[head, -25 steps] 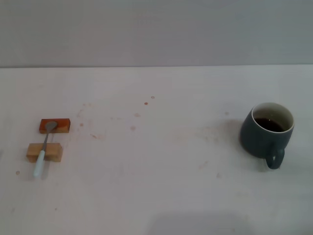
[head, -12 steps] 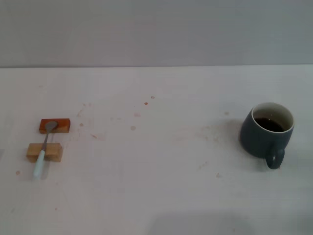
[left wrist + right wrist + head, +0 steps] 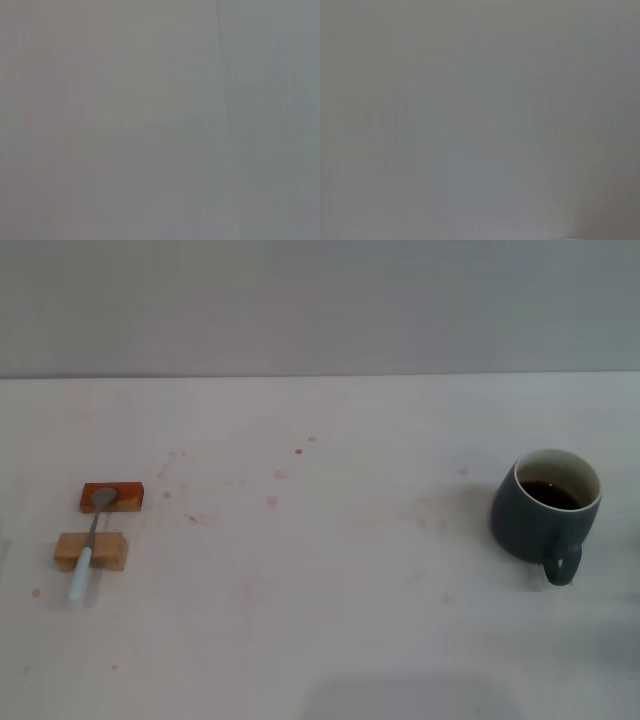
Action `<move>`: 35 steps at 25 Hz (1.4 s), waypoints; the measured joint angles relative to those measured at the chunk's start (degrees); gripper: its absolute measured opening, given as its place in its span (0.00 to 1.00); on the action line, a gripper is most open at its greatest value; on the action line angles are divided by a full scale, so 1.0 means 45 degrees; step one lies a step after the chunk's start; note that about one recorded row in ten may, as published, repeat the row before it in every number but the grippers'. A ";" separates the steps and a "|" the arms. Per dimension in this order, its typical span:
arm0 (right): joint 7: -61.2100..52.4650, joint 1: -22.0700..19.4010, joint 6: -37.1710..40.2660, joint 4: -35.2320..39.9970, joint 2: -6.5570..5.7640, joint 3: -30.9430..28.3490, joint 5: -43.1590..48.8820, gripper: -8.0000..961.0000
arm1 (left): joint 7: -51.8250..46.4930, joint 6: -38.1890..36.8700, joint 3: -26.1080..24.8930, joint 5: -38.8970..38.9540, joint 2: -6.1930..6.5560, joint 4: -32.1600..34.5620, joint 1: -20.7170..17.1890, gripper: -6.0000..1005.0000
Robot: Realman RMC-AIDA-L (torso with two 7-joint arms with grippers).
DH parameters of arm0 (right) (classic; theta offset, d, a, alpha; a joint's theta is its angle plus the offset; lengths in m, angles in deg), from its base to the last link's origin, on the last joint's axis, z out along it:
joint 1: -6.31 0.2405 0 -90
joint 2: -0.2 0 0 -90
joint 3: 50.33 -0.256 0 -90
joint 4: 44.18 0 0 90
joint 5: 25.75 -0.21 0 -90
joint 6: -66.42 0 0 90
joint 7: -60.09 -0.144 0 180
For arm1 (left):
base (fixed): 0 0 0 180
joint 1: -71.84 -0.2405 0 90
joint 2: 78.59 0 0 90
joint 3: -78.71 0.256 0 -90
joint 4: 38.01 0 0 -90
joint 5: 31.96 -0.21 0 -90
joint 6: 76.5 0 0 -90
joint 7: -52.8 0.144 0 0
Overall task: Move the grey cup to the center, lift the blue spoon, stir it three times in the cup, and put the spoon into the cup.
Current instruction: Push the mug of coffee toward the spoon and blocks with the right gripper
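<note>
The grey cup (image 3: 543,515) stands upright on the white table at the right in the head view, its loop handle toward the near edge, with dark liquid inside. The blue spoon (image 3: 91,543) lies at the far left, its metal bowl resting on an orange-brown block (image 3: 112,497) and its stem across a tan block (image 3: 91,551), the pale blue handle pointing toward the near edge. Neither gripper shows in the head view. Both wrist views show only a plain grey surface.
The white table (image 3: 320,540) carries small reddish stains around its middle. A grey wall rises behind the table's far edge.
</note>
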 joint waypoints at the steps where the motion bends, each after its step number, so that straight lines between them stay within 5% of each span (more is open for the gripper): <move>1: 0.0000 0.0066 -0.0173 -0.0006 0.0002 0.0024 0.0002 0.01 | 0.0014 0.0004 0.0000 0.0000 0.0000 -0.0001 0.0023 0.83; 35: -0.0007 0.1284 -0.2582 -0.0422 0.0062 0.1154 0.0182 0.01 | 0.0052 0.0024 0.0004 0.0001 0.0019 -0.0001 0.0227 0.83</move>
